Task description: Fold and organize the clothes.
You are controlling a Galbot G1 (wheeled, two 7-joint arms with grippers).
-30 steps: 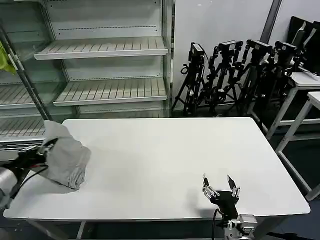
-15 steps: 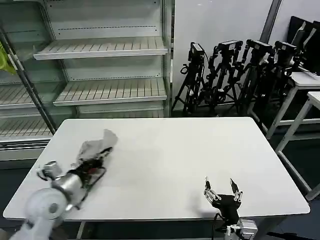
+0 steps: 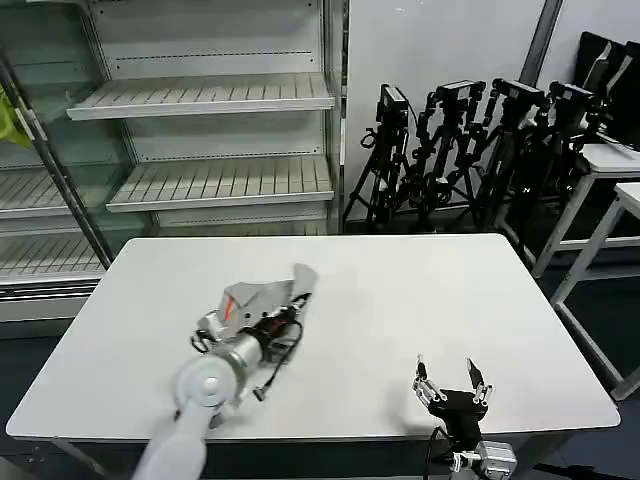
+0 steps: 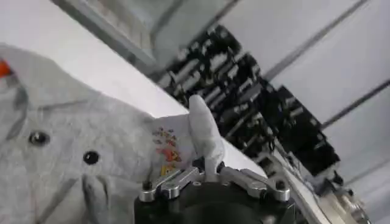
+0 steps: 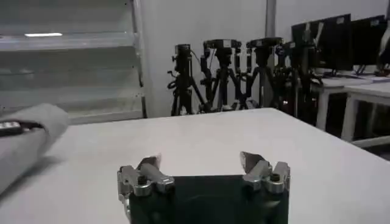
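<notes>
The light grey shirt (image 3: 258, 298) lies bunched near the middle of the white table (image 3: 450, 290), with one flap (image 3: 302, 277) standing up and orange-red trim (image 3: 228, 308) showing. My left gripper (image 3: 283, 318) reaches in from the front left and is shut on a fold of the shirt. In the left wrist view the pinched fold (image 4: 206, 137) rises from between the jaws of the left gripper (image 4: 207, 169), beside the multicoloured chest print (image 4: 167, 146) and dark buttons (image 4: 90, 157). My right gripper (image 3: 452, 383) hovers open by the table's front edge, right of centre. In its own wrist view the right gripper (image 5: 201, 161) is open with nothing between its fingers.
Metal shelves (image 3: 210, 180) stand behind the table on the left, with a yellow-green cloth (image 3: 10, 115) at the far left edge. Several black tripods (image 3: 470, 150) stand behind on the right, and white side tables (image 3: 620, 190) at the far right.
My left arm has carried the shirt from the table's left edge rightwards to near the middle. The right gripper has barely moved.
</notes>
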